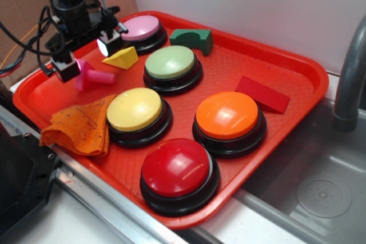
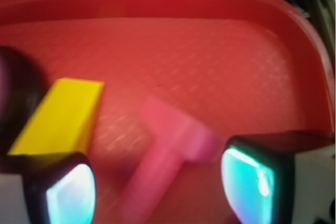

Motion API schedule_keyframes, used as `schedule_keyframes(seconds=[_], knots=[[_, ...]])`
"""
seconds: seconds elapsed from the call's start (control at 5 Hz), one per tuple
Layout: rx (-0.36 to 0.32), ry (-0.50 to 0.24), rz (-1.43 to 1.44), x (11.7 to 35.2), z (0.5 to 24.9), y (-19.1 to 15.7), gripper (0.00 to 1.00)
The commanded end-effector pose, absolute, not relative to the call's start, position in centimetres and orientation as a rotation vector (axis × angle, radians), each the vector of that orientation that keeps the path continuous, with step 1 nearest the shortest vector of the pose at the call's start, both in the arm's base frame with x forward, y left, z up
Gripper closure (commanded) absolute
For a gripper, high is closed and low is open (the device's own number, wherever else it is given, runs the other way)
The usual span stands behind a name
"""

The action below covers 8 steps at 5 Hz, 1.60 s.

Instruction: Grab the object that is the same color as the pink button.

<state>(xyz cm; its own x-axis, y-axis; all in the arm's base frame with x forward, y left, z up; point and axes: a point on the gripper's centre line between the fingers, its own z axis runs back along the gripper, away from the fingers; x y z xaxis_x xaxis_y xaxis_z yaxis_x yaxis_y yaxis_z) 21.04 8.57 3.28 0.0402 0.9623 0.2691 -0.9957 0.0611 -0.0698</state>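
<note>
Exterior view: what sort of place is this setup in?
Probably a kitchen-style lab bench: a red tray of toy dome buttons sits on a counter beside a steel sink with a grey faucet, with the robot's tool over the tray.

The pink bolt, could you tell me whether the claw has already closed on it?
No, in the wrist view the pink bolt lies on the tray between the open claw fingers, untouched.

Glossy plastic dome buttons (image 1: 227, 115) on a red plastic tray (image 1: 286, 67) with a fine textured surface; a rough orange woven cloth (image 1: 80, 127).
</note>
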Motion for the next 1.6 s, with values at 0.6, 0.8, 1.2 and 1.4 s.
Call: schedule_keyframes(seconds=[0.6, 0.8, 1.2, 1.4], knots=[[0.157, -0.213, 1.458, 20.2, 1.1, 12.2, 1.00], [0.157, -0.224, 1.395, 20.3, 1.8, 12.0, 1.00], [0.088, -0.247, 1.090, 20.9, 6.6, 10.9, 1.00], [0.020, -0.231, 0.911, 20.8, 9.4, 9.0, 1.00]])
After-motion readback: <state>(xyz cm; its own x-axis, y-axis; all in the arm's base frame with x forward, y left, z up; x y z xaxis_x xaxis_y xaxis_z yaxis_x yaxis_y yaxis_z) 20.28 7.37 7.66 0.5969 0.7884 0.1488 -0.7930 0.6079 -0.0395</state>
